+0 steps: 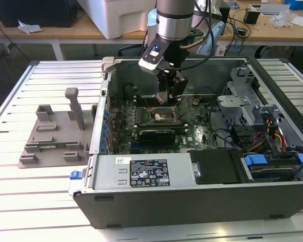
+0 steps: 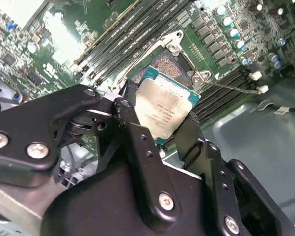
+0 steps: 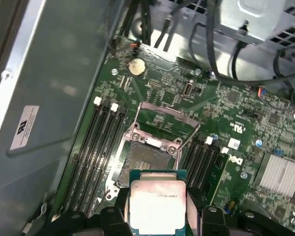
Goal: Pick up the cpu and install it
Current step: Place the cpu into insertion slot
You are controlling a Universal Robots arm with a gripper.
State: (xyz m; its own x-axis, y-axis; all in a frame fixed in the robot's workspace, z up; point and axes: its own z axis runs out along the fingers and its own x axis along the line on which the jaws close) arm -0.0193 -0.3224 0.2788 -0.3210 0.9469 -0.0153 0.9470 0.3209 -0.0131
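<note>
The cpu (image 2: 164, 105) is a small square chip with a silvery top and a green rim, and my gripper (image 2: 162, 118) is shut on it, one black finger (image 2: 132, 123) on each opposite edge. In the first wrist view the cpu (image 3: 157, 204) hangs just short of the open black metal-framed socket (image 3: 145, 160), whose load plate and levers are raised. In the exterior view my gripper (image 1: 167, 101) reaches down inside the open computer case, a little above the socket (image 1: 164, 117) on the green motherboard (image 1: 196, 133).
Memory slots (image 3: 95, 142) flank the socket on both sides. A grey fixture tray (image 1: 55, 141) with upright posts lies on the exterior view's left. The power supply (image 1: 146, 171), a drive cage (image 1: 242, 101) and cables (image 1: 272, 136) crowd the case.
</note>
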